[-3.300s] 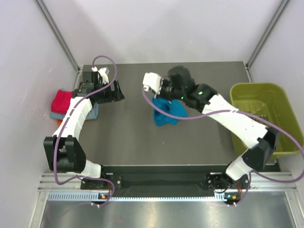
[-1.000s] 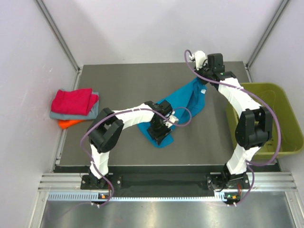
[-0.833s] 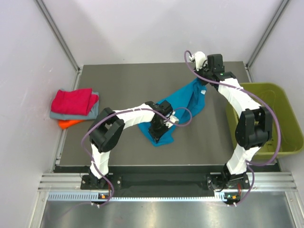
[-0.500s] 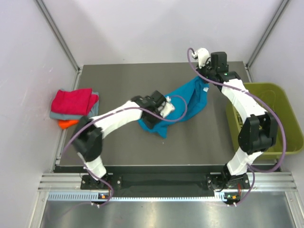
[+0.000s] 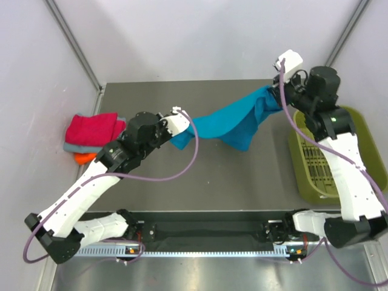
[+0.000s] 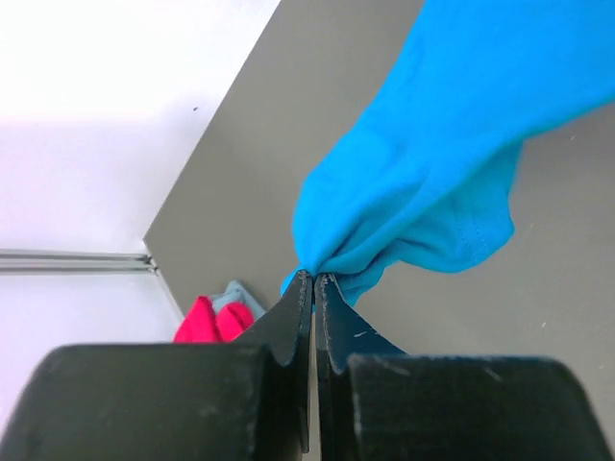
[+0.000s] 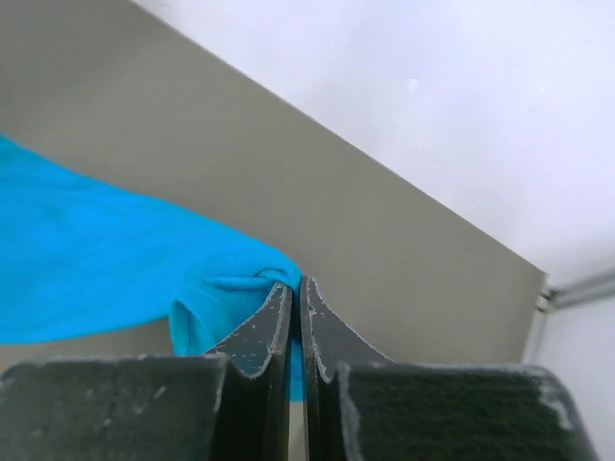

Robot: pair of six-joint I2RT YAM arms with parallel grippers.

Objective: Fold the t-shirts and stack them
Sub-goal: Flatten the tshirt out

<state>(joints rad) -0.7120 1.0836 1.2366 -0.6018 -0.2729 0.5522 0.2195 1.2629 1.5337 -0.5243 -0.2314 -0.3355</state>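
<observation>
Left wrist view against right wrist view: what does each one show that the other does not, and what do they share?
Only the left wrist view: the left end effector, shut on one end of the teal shirt, and beyond it the red shirt with the grey shirt beside it. Only the right wrist view: the right end effector, shut on another part of the teal shirt. Both: the teal shirt and the table.

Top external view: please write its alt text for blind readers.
A teal-blue t-shirt hangs stretched over a dark table between the left gripper and the right gripper, each shut on one end. Folded shirts lie stacked at the left, a green bin at the right.
</observation>
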